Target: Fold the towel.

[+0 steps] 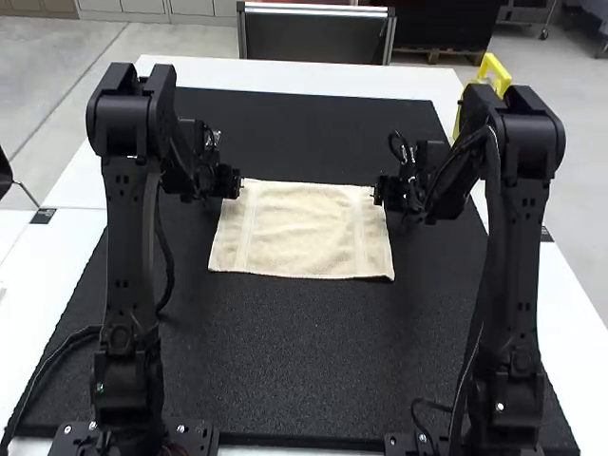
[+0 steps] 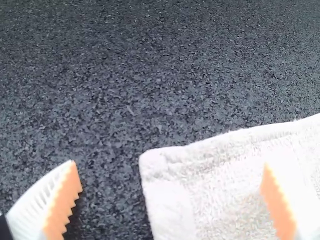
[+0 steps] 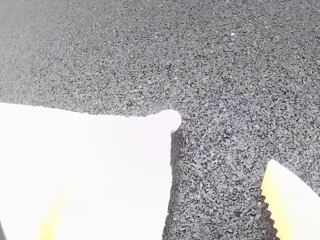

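The far corners of the towel (image 1: 299,228) are partly covered in the high view by the gripper ends, so contact there cannot be told. In the right wrist view, one finger is made out only faintly against the pale cloth. The near part of the towel is cut off in both wrist views.

The towel is laid flat on the black mat (image 1: 294,366), beyond its middle and between the two gripper ends. Its long axis is set left to right, with a woven band run from the far edge toward the near edge by each short side. Whether it is made up of one layer or two cannot be told.

The left gripper (image 1: 237,183) is spread wide at the far left corner; in its wrist view the corner is framed between the ribbed fingers, one over cloth, one over mat, and nothing is seen pinched. The right gripper (image 1: 378,194) is likewise parted at the far right corner, its orange pads (image 3: 274,197) held well apart, with no cloth gripped.
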`<move>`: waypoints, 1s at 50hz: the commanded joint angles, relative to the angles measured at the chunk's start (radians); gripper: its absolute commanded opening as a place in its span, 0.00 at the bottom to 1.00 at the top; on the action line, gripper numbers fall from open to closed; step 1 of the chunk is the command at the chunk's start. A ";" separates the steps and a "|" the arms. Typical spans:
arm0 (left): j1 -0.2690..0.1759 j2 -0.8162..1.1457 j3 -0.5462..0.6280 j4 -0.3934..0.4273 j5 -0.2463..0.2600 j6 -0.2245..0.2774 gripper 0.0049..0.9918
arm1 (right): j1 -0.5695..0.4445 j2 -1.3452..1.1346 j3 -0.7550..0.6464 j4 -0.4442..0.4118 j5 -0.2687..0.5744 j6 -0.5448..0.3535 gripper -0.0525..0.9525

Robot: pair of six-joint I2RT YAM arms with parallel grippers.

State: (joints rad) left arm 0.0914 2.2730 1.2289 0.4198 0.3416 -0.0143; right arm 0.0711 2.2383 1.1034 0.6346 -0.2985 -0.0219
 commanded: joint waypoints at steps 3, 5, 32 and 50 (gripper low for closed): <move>-0.005 0.023 0.027 0.000 0.020 0.010 0.83 | 0.016 0.023 0.035 0.007 -0.004 0.019 0.85; -0.005 0.025 0.027 -0.001 0.020 0.010 0.83 | 0.016 0.024 0.035 0.007 -0.004 0.020 0.85; 0.001 0.033 0.027 0.000 0.020 0.000 0.77 | 0.021 0.081 0.070 0.005 -0.013 0.045 0.82; 0.008 0.036 0.024 0.004 0.020 -0.004 0.65 | 0.042 0.089 0.085 0.004 -0.014 0.046 0.63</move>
State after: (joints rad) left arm 0.0917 2.2730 1.2289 0.4183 0.3447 -0.0132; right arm 0.0723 2.2898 1.1633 0.6403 -0.2832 0.0082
